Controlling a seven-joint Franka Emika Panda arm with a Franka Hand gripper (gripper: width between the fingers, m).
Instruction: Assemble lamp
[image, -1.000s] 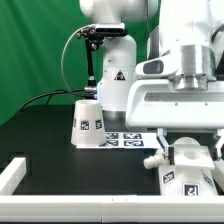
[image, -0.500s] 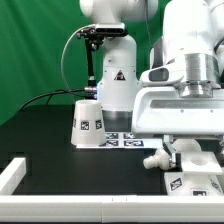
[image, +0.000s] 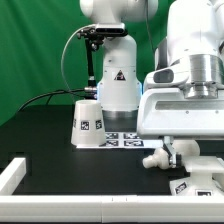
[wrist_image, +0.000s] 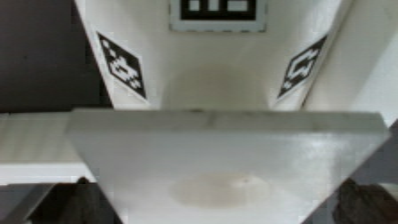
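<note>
The white angular lamp base (image: 200, 181) sits at the exterior view's lower right and fills the wrist view (wrist_image: 214, 120), tags showing on its slanted faces. My gripper (image: 190, 150) comes down on it from above; in the wrist view the gripper (wrist_image: 210, 205) has a dark finger on each side of the base, opening. The rounded bulb (image: 153, 158) lies just to the exterior view's left of the base. The cone shade (image: 88, 122) stands upright further left, apart from the gripper.
The marker board (image: 125, 139) lies flat between the shade and the bulb. The big white robot pedestal (image: 115, 80) stands behind them. A white rail (image: 20, 172) borders the black table at the front left. A green backdrop stands behind.
The arm and the lamp base have shifted together toward the exterior view's right and slightly lower. The bulb and the shade have not moved.
</note>
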